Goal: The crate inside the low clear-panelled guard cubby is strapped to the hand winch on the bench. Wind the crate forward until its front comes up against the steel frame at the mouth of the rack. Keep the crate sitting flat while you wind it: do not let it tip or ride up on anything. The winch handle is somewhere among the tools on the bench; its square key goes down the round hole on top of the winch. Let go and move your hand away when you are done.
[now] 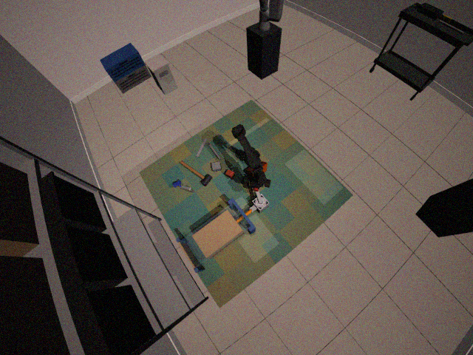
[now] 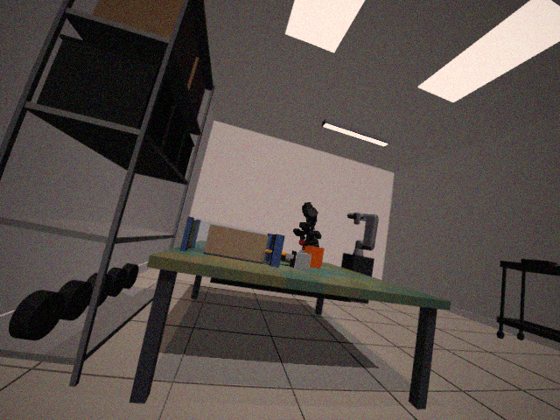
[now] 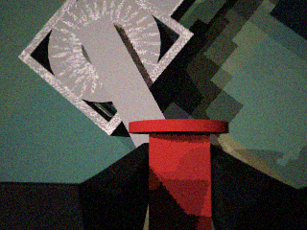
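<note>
"Fingers?"

"Pinching the red grip (image 1: pixel 256 189) (image 2: pixel 301 241) (image 3: pixel 179 168) of the winch handle, one finger per side. So the gripper (image 1: pixel 255 187) (image 2: pixel 302 239) (image 3: pixel 176 151) has it, OK."

"And the rest of the handle?"

"Flat grey crank arm (image 1: pixel 258 197) (image 3: pixel 125 81) runs from the grip to over the mid. of the winch (image 1: pixel 261 204) (image 2: pixel 302 261) (image 3: pixel 31 55). Round top, square rim. Can't tell how deep the key sits."

"Next out?"

"Orange strap (image 1: pixel 244 214) (image 2: pixel 283 255), btwn. winch and crate, passing the blue front bar (image 1: pixel 241 215) (image 2: pixel 276 249)."

"Crate pos.?"

"Tan crate (image 1: pixel 217 234) (image 2: pixel 234 242) is btwn. the front bar and the blue-ended rear bar (image 1: pixel 188 254) (image 2: pixel 187 234), front close to the front bar. Can't tell if they touch. Looks level, no tilt visible."

"Other stuff on the bench (image 1: pixel 312 168) (image 2: pixel 316 282)?"

"Red block (image 1: pixel 229 174), grey block (image 1: pixel 216 166), mallet (image 1: pixel 193 169) w/ wooden shaft, then a blue-ended tool (image 1: pixel 177 183)."

"Bkgd.?"

"Tall shelf unit (image 1: pixel 129 205) (image 2: pixel 127 199) beside the bench. Farther off, dark cart (image 1: pixel 431 30) (image 2: pixel 538 265), black pedestal (image 1: pixel 262 49) (image 2: pixel 357 262) w/ a 2nd arm on top, and a blue-topped box (image 1: pixel 124 63) nr. the wall."
</note>
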